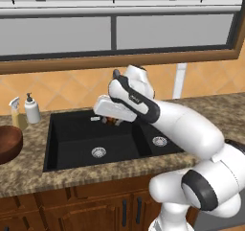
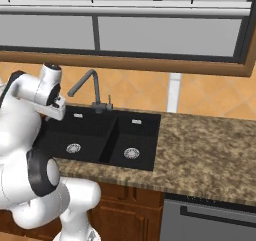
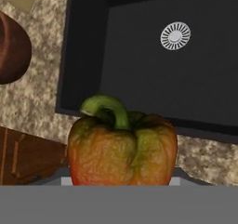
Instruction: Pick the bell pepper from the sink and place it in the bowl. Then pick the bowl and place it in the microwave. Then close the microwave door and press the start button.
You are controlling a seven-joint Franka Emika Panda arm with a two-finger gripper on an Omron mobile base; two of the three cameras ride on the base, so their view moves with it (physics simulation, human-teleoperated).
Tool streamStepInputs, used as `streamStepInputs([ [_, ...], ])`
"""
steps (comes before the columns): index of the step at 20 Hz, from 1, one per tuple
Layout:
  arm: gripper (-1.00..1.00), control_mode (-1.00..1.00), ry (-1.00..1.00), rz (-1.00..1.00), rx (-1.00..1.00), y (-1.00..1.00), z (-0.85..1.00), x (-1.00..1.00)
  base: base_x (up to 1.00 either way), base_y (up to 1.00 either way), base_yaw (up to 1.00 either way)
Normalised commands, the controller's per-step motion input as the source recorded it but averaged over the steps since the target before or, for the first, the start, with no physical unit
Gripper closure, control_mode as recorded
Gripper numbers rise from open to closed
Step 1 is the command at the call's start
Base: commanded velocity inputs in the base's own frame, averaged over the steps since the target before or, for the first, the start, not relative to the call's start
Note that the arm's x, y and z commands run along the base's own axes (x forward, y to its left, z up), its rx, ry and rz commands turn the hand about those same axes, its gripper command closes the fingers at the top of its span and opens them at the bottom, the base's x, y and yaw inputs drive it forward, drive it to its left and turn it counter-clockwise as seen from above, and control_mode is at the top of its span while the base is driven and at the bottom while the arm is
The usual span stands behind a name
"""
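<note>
The gripper (image 1: 114,120) was closed on the bell pepper (image 3: 122,149), lifted above the sink (image 1: 76,139). The bowl (image 1: 8,144) sat at nine o'clock on the counter (image 1: 28,175); a fast swing might loosen the pepper.

We see the sink (image 1: 110,139) set into the counter (image 2: 210,150), its wide basin to the left and the smaller one to the right. The faucet (image 2: 87,87) rises behind the divider. The hand (image 1: 112,117) hangs above the wide basin with the bell pepper (image 3: 123,146) in it. The bowl (image 1: 8,144) sits on the counter left of the sink, with two bottles (image 1: 26,110) behind it.
</note>
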Motion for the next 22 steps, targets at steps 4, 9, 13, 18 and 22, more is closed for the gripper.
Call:
streamStepInputs([
  [4,1.00,-1.00,0.12,0.12,-0.04,1.00,0.17,0.00,0.00,0.00,0.00],
  [9,1.00,-1.00,0.03,0.04,-0.11,1.00,0.00,0.00,0.00,0.00,0.00],
  [13,1.00,-1.00,-0.01,0.00,-0.16,1.00,0.00,0.00,0.00,0.00,0.00],
  [18,1.00,-1.00,-0.03,0.05,-0.07,1.00,0.00,0.02,0.00,0.00,0.00],
  [22,1.00,-1.00,0.00,0.17,0.00,1.00,0.00,0.16,0.00,0.00,0.00],
])
